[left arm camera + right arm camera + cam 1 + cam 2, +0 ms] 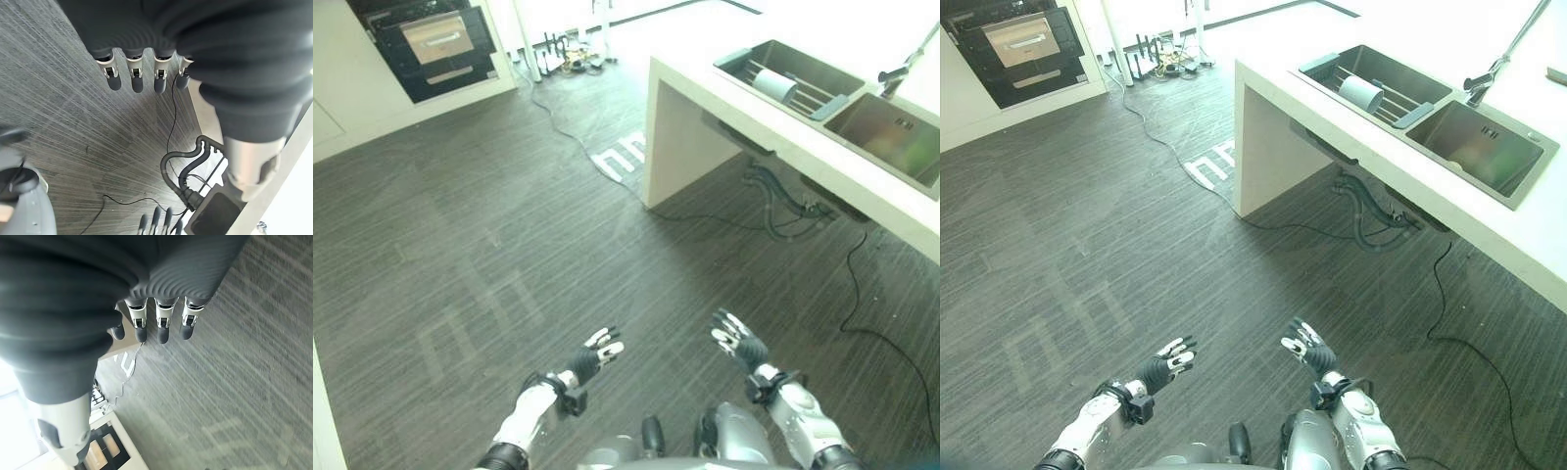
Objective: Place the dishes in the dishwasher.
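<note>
While both hands hang empty, cup (pixel 773 86) lies sideways on sink rack (pixel 803 93)

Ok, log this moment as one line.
left hand: open, empty, over floor | right hand: open, empty, over floor | cup: lying in rack at sink | phase: no dish picked up

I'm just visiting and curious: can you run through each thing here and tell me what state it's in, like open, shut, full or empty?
Left hand: open, empty, held over the floor.
Right hand: open, empty, held over the floor.
Dish: lying on the rack in the left sink basin.
Rack: in the left basin, bars bare beside the dish.
Right sink basin: looks empty.
Faucet: no water seen running.
Dishwasher: far across the floor, open.
</note>
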Controlling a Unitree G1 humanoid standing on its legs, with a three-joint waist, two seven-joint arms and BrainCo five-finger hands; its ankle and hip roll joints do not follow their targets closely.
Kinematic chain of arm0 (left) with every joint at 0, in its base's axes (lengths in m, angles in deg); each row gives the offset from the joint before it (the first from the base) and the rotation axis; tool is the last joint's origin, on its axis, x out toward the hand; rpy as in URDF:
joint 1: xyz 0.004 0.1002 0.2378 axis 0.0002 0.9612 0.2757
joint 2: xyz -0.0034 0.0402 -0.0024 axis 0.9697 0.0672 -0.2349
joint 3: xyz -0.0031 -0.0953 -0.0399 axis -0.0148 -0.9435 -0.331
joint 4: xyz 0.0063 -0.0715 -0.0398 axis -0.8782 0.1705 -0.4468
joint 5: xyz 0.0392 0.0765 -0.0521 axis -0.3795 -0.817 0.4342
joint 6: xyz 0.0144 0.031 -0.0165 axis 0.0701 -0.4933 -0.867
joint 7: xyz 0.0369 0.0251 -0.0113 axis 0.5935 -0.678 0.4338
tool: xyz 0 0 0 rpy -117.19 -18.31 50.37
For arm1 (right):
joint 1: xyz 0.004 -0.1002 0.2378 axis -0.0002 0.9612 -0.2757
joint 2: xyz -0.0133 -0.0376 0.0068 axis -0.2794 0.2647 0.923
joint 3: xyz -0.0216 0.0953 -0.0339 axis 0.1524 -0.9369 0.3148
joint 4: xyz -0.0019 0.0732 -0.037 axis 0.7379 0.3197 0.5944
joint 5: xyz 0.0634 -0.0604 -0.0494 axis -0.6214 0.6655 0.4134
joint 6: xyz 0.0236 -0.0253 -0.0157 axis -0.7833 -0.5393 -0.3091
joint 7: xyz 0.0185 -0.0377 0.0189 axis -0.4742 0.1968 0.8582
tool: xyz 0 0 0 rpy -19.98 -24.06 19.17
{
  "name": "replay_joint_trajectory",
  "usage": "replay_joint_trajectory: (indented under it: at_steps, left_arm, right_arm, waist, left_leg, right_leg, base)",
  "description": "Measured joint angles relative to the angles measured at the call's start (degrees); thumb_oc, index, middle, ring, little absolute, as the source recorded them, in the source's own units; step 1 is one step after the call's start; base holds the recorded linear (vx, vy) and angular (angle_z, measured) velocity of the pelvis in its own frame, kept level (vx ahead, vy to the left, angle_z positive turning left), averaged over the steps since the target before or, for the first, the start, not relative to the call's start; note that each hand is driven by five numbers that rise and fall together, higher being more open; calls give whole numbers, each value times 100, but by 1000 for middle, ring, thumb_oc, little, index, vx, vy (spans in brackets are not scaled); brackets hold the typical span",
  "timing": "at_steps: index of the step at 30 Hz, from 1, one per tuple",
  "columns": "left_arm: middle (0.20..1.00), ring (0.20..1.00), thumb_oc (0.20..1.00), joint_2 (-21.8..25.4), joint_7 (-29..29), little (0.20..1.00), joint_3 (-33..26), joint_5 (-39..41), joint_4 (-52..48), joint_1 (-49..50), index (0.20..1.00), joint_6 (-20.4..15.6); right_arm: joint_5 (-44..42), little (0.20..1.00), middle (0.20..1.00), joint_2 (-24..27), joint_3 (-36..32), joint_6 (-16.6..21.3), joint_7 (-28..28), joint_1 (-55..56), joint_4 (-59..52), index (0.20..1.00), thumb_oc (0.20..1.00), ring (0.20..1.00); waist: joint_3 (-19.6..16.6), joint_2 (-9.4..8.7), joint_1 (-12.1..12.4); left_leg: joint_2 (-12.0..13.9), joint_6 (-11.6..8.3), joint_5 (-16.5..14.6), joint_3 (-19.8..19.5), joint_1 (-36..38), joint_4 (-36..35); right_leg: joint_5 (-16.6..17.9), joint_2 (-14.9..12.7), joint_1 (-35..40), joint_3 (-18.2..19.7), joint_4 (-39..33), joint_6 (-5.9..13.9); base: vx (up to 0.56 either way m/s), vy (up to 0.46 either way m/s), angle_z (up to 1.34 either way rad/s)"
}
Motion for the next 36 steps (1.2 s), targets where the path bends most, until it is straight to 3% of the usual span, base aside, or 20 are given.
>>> replay_joint_trajectory:
  at_steps: [1, 2, 6, 7, 9, 10, 11, 14, 16, 19, 20, 22, 23, 24, 26, 27, 28, 30, 33, 36]
  left_arm:
    - [1000, 1000, 1000, 108, 41, 1000, -5, 1, -28, -36, 1000, 9]
    - [1000, 1000, 1000, 95, 17, 1000, -62, 2, -4, 23, 1000, 22]
    - [1000, 1000, 1000, -30, 20, 1000, -121, -3, -30, 242, 1000, 56]
    - [1000, 1000, 1000, -75, 20, 1000, -118, -3, -31, 234, 1000, 56]
    - [1000, 1000, 1000, -207, 16, 1000, -120, -3, -17, 243, 1000, 59]
    - [1000, 1000, 1000, -245, 19, 1000, -149, -2, -33, 327, 1000, 57]
    - [1000, 1000, 1000, -225, 37, 1000, -208, -3, -48, 385, 1000, 56]
    - [1000, 1000, 1000, -185, 77, 1000, -188, -5, -202, 505, 1000, 58]
    - [1000, 1000, 1000, -234, 126, 1000, -129, -6, -139, 341, 1000, 74]
    - [1000, 1000, 1000, -185, 168, 1000, -153, -4, -161, 183, 1000, 77]
    - [1000, 1000, 1000, -190, 167, 1000, -175, -4, -92, 125, 1000, 83]
    - [1000, 1000, 1000, -341, 183, 1000, -272, -4, 31, 236, 1000, 83]
    - [1000, 1000, 1000, -357, 191, 1000, -235, -5, 64, 215, 1000, 91]
    - [1000, 1000, 1000, -341, 232, 1000, -203, -7, 61, 260, 1000, 110]
    - [1000, 1000, 1000, -287, 307, 1000, -182, -7, 71, 319, 1000, 142]
    - [1000, 1000, 1000, -264, 359, 1000, -184, -8, 76, 395, 1000, 139]
    - [1000, 1000, 1000, -247, 360, 1000, -184, -8, 79, 406, 1000, 140]
    - [1000, 1000, 1000, -199, 357, 1000, -193, -5, 144, 460, 1000, 102]
    - [1000, 1000, 1000, -207, 411, 1000, -203, -6, 199, 542, 1000, 98]
    - [1000, 1000, 1000, -180, 493, 1000, -252, -7, 193, 526, 1000, 108]
  right_arm:
    - [-1, 1000, 1000, 0, -61, 9, 33, 136, -76, 1000, 1000, 1000]
    - [2, 1000, 1000, -17, -84, -40, 52, 146, 28, 1000, 1000, 1000]
    - [9, 1000, 1000, -124, -240, -122, 109, 300, -155, 1000, 1000, 1000]
    - [9, 1000, 1000, -120, -241, -145, 118, 301, -155, 1000, 1000, 1000]
    - [8, 1000, 1000, -81, -239, -144, 121, 283, -132, 1000, 1000, 1000]
    - [8, 1000, 1000, -49, -212, -145, 121, 238, -129, 1000, 1000, 1000]
    - [9, 1000, 1000, -66, -195, -136, 120, 152, -139, 1000, 1000, 1000]
    - [5, 1000, 1000, -11, -228, -89, 63, 16, -172, 1000, 1000, 1000]
    - [2, 1000, 1000, 144, -188, -34, 12, -229, -106, 1000, 1000, 1000]
    - [3, 1000, 1000, 129, -79, -16, -1, -240, -102, 1000, 1000, 1000]
    - [3, 1000, 1000, 110, -73, -19, 0, -231, -57, 1000, 1000, 1000]
    - [4, 1000, 1000, 158, -134, 2, -1, -198, 162, 1000, 1000, 1000]
    - [4, 1000, 1000, 149, -213, 19, -2, -169, 252, 1000, 1000, 1000]
    - [3, 1000, 1000, 120, -240, -3, -48, -158, 384, 1000, 1000, 1000]
    - [3, 1000, 1000, 111, -174, 5, -51, -139, 431, 1000, 1000, 1000]
    - [2, 1000, 1000, 120, -154, 23, -51, -144, 473, 1000, 1000, 1000]
    - [1, 1000, 1000, 112, -154, 28, -53, -152, 468, 1000, 1000, 1000]
    - [3, 1000, 1000, 108, 51, 24, -52, -192, 485, 1000, 1000, 1000]
    - [3, 1000, 1000, 146, 51, 17, -54, -177, 586, 1000, 1000, 1000]
    - [11, 1000, 1000, 190, 25, -5, -50, 59, 673, 1000, 1000, 1000]
  waist:
    - [31, -227, -242]
    - [53, -427, -221]
    - [39, -272, -400]
    - [37, -164, -425]
    - [0, 179, -424]
    - [-5, 268, -323]
    - [-5, 120, -206]
    - [1, -26, -98]
    - [-8, 160, -161]
    - [-30, 123, -272]
    - [-33, 37, -268]
    - [-85, -32, -158]
    - [-64, -68, -147]
    - [-68, -65, -57]
    - [-57, -206, -20]
    - [-73, -202, 41]
    - [-80, -176, 24]
    - [-128, -74, 69]
    - [-134, -61, 271]
    - [-176, -189, 224]
  left_leg:
    - [104, 1123, -108, 83, -141, 521]
    - [-131, 1409, -76, 232, 84, 374]
    - [-305, 1391, -73, -30, 786, -195]
    - [-279, 1327, -109, -109, 892, -236]
    - [-146, 964, -288, -343, 1254, -26]
    - [-116, 752, -272, -327, 1264, 338]
    - [-99, 429, -178, -306, 948, 1026]
    - [222, 482, -324, -348, 684, 765]
    - [683, 505, 161, -470, 209, 495]
    - [713, 73, -120, -498, 277, 834]
    - [710, -6, -154, -526, -4, 1509]
    - [776, -158, 820, -918, -1239, 4191]
    - [917, -35, 1431, -906, -1732, 5028]
    - [999, 197, 1284, -898, -2171, 5460]
    - [741, 501, 869, -914, -2348, 4479]
    - [624, 564, 846, -759, -2184, 2523]
    - [597, 564, 874, -753, -2118, 1730]
    - [475, 351, 1074, -1715, -1745, -764]
    - [508, 386, 1242, -1868, -1742, -578]
    - [424, 652, 1602, -1175, -1544, -241]
  right_leg:
    - [264, -359, -39, 101, -383, 289]
    - [450, -596, -112, 91, -421, 267]
    - [681, -444, -361, 57, -246, 107]
    - [647, -325, -291, 32, -188, -72]
    - [852, 114, 340, -19, -333, -875]
    - [922, 149, 575, 97, -355, -929]
    - [837, 64, 768, 260, -592, -957]
    - [784, 39, 1343, 388, -1049, -888]
    - [413, 177, 1161, 438, -432, -562]
    - [-319, 96, 903, 243, 483, -632]
    - [-462, 24, 898, 247, 585, -659]
    - [-756, -5, 1107, 466, 659, -974]
    - [-835, 16, 1215, 516, 591, -932]
    - [-844, 79, 1355, 569, 522, -975]
    - [-780, 117, 1625, 690, 270, -859]
    - [-726, 258, 1939, 842, -43, -826]
    - [-724, 371, 2116, 894, -200, -809]
    - [-692, 682, 2635, 1273, -708, -769]
    - [-713, 696, 3042, 1720, -1088, -732]
    - [-999, 427, 3527, 1783, -1228, -403]
  base:
    - [363, -51, 49]
    - [282, -44, 41]
    - [312, -107, 18]
    - [421, -252, 51]
    - [374, -229, 59]
    - [262, -166, 9]
    - [304, -202, -28]
    - [208, -169, -21]
    - [259, -245, -31]
    - [228, -253, -23]
    - [237, -280, -38]
    - [255, -213, -46]
    - [210, -2, -42]
    - [262, 62, -36]
    - [281, 139, -55]
    - [351, 194, -68]
    - [398, 226, -87]
    - [348, 210, -86]
    - [246, 192, -86]
    - [202, 196, -24]
